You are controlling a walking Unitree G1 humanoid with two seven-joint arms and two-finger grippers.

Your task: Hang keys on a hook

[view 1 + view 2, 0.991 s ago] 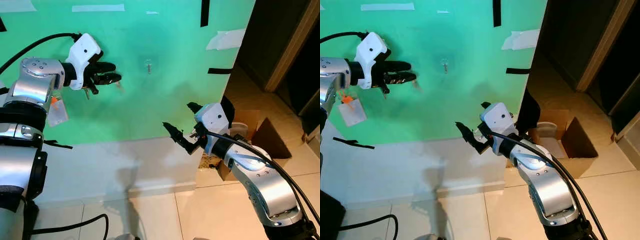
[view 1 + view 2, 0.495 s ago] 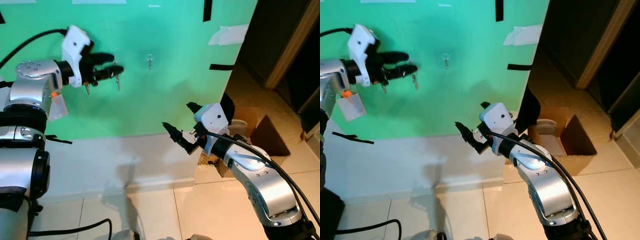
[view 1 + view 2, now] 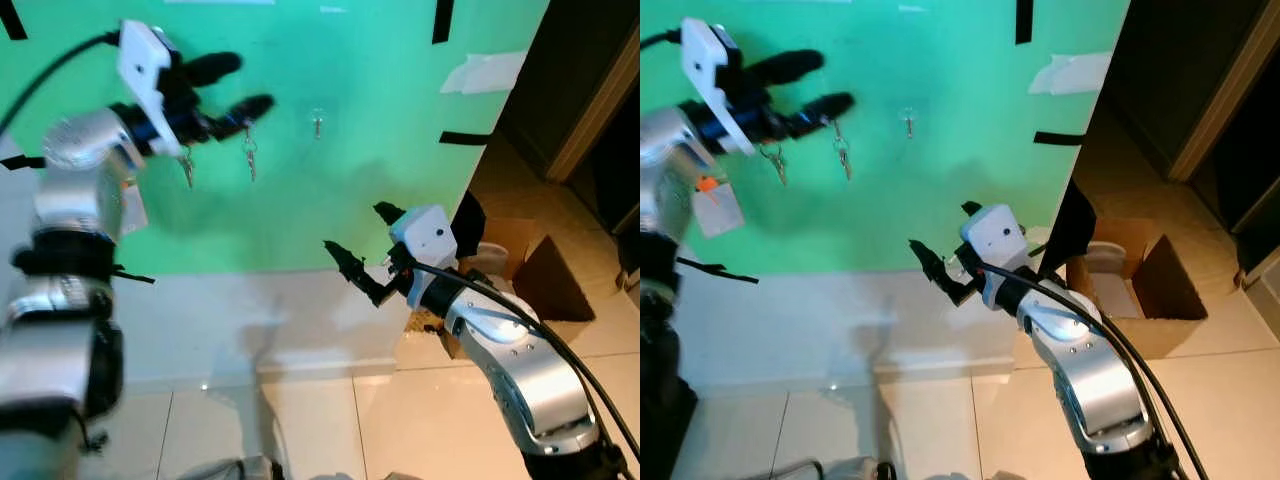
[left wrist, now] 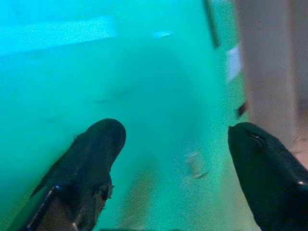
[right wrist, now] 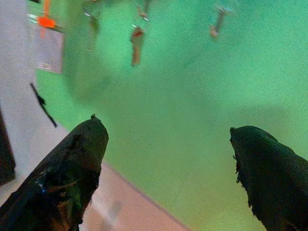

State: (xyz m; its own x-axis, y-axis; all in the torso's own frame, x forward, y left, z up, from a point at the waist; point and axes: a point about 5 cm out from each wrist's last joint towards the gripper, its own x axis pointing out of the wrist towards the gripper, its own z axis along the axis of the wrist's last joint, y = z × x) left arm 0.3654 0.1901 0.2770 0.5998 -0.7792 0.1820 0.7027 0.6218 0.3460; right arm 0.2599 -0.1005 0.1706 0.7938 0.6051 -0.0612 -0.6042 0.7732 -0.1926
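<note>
A small metal hook (image 3: 317, 122) sticks out of the green wall (image 3: 330, 200). My left gripper (image 3: 250, 82) is raised to the left of the hook at about its height, a short gap away. Its fingers are spread open, and the keys (image 3: 249, 156) hang on the wall behind the lower finger (image 3: 252, 104), with a second key (image 3: 187, 166) hanging nearer the wrist. In the left wrist view the blurred hook (image 4: 195, 164) lies between the two parted fingers. My right gripper (image 3: 354, 228) is lower, below and right of the hook, open and empty. Its wrist view looks up at the keys (image 5: 136, 45) and hook (image 5: 216, 24).
An open cardboard box (image 3: 530, 265) stands on the tiled floor by a dark doorway at the right. Black tape strips (image 3: 460, 138) and white tape (image 3: 485, 72) are stuck on the wall. A paper tag with an orange clip (image 3: 715, 205) hangs at the left.
My left gripper has risen and moved right toward the hook. Its fingers have spread apart, leaving the keys hanging on the wall. The right arm has held still.
</note>
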